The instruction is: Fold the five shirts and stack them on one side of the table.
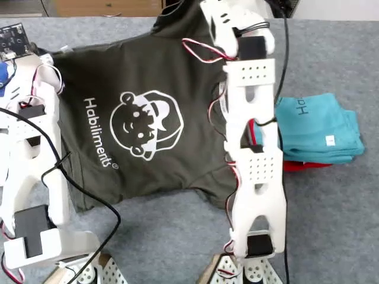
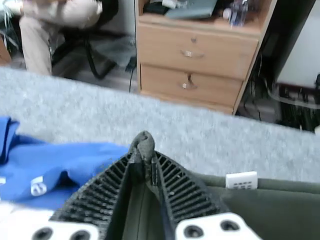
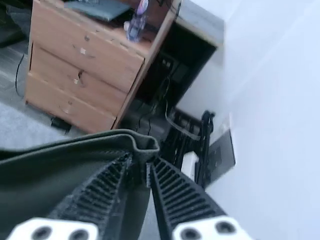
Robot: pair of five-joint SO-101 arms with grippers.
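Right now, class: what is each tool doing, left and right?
Left tool: closed, pinching the dark shirt.
Right tool: closed, pinching the same dark shirt.

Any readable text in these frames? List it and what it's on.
Dark shirt: white brand word beside face print; not quoted.
Teal shirt: dark letters, partly hidden, unreadable.
Tags: teal one, dark one, one on blue shirt: too small or blurred.

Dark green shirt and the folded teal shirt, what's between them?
In the high view, the right arm spans the gap between the dark green shirt and the teal shirt.
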